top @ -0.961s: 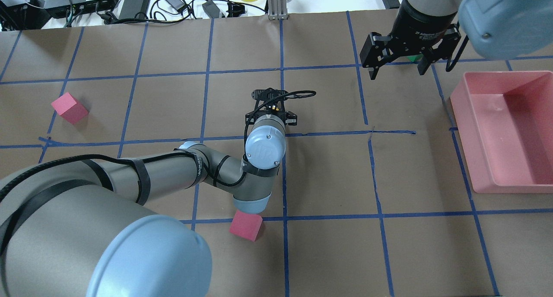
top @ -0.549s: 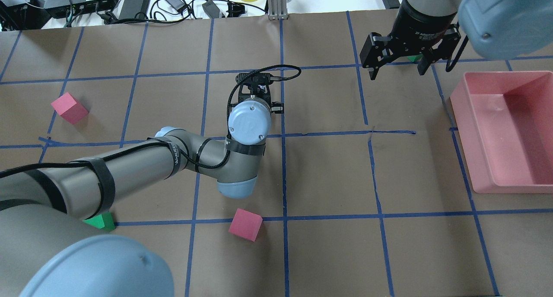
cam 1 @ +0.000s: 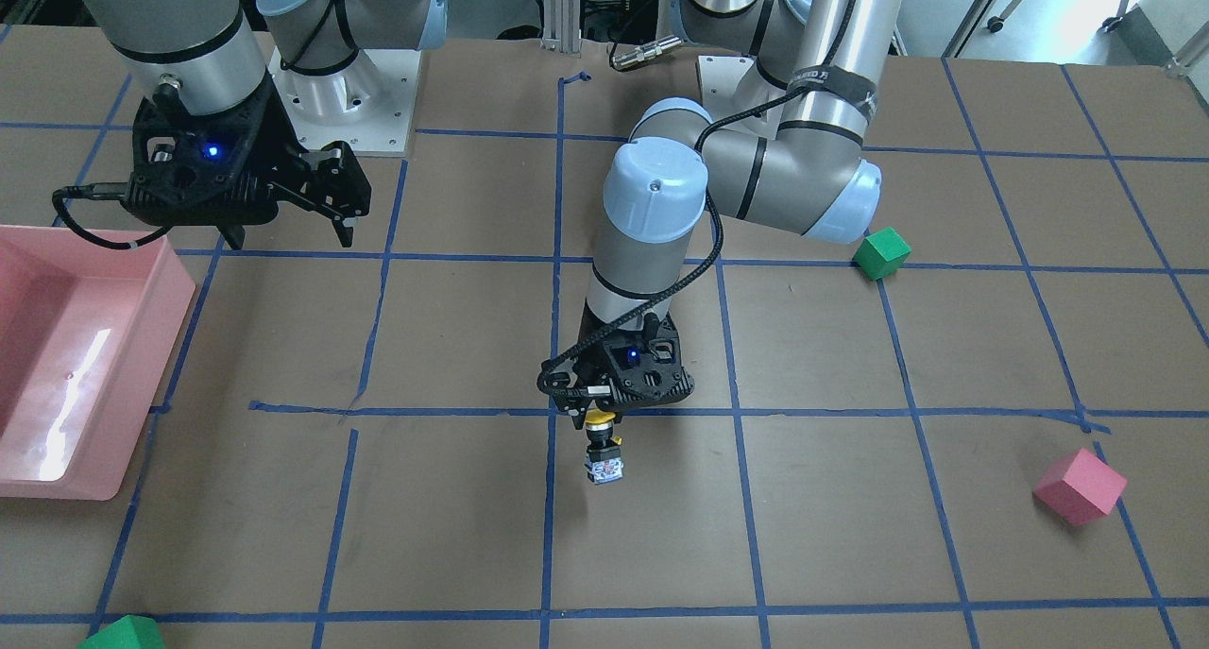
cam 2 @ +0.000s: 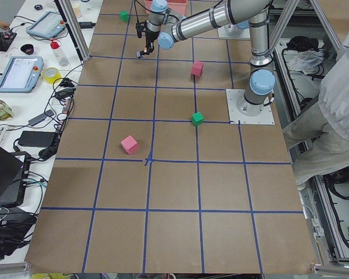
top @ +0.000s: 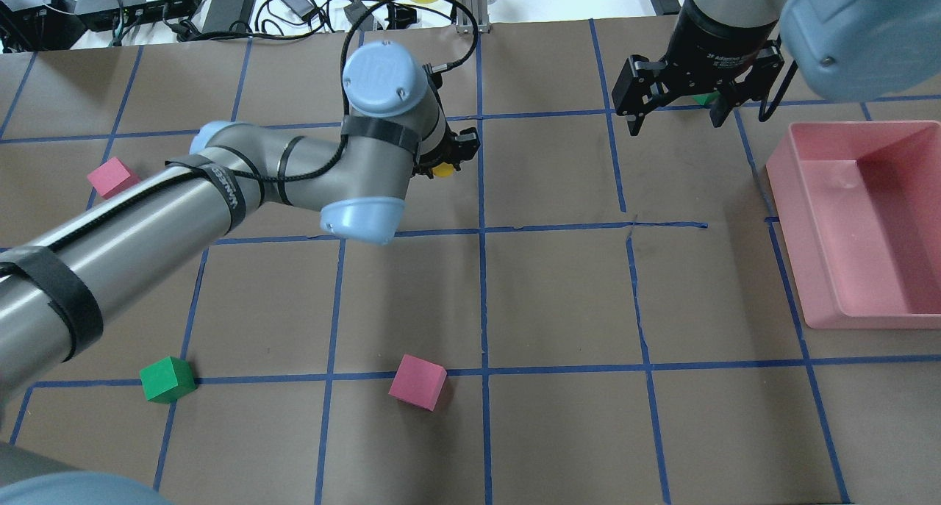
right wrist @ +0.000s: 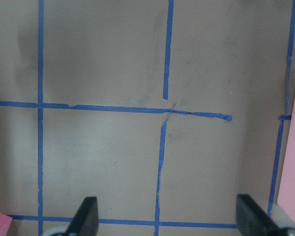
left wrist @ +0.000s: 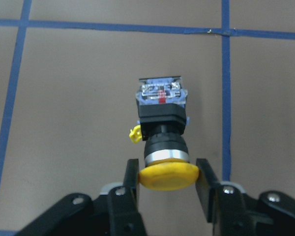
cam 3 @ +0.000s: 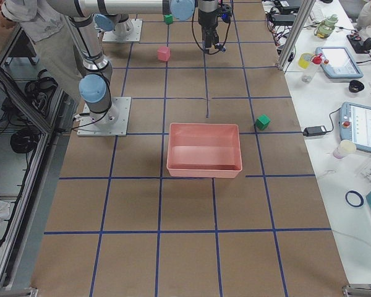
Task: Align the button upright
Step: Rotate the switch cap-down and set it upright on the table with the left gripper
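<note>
The left gripper [left wrist: 168,183] is clamping the button [left wrist: 162,115] by its yellow cap between its fingers [left wrist: 132,178]. Over the last second it has been lifting it mostly straight up over the table's [top: 559,299] middle. The wrist view is showing the blocky base hanging downward, which the overhead view hides. The right gripper [right wrist: 167,219] is hovering spread wide by the far edge, toward the right corner, near the pink bin [top: 882,320].
</note>
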Available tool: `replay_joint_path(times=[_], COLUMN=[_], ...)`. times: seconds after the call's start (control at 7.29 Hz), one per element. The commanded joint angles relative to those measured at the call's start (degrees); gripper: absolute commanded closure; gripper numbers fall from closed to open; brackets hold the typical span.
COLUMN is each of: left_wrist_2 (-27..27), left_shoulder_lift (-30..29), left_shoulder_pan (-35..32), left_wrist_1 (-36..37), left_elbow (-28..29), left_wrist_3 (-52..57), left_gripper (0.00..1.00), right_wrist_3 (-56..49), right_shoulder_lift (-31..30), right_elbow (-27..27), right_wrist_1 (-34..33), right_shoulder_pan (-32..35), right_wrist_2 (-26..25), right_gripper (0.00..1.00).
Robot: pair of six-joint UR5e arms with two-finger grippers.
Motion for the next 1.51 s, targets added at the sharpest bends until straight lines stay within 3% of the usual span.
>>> replay_joint_path(times=[0.0, 0.14, 0.27, 0.55, 0.82, 1.37], left_wrist_2=[-11.3, -20.4, -23.9, -25.6, -33.7, -34.2], left_shoulder_lift=[-2.4, -4.2, -5.0, -7.4, -9.5, -10.6], left_shoulder_pan=[1.2, 3.8, 4.3, 5.8, 6.9, 7.0], left_wrist_1=[-19.9, -26.1, -26.9, -26.9, -26.9, -26.3], left_elbow=[9.7, 10.9, 10.7, 9.8, 9.5, 7.5], left_wrist_3=[-15.0, -19.9, -23.0, -27.8, -28.0, -25.9], left_gripper=[1.0, 1.0, 1.0, 1.0, 1.0, 1.0], right_wrist_3=[-0.3, -0.3, -0.3, -0.2, -0.2, -0.1], right_shoulder_lift=[0.0, 0.1, 0.1, 0.1, 0.1, 0.1], right_elbow=[0.0, 0.0, 0.0, 0.0, 0.0, 0.0], right_wrist_1=[0.0, 0.0, 0.0, 0.0, 0.1, 0.1], right_shoulder_pan=[-0.1, -0.1, -0.1, -0.1, -0.1, -0.1], right_wrist_2=[-0.1, -0.1, -0.1, -0.2, -0.3, -0.3], right_gripper=[0.0, 0.0, 0.0, 0.0, 0.0, 0.0])
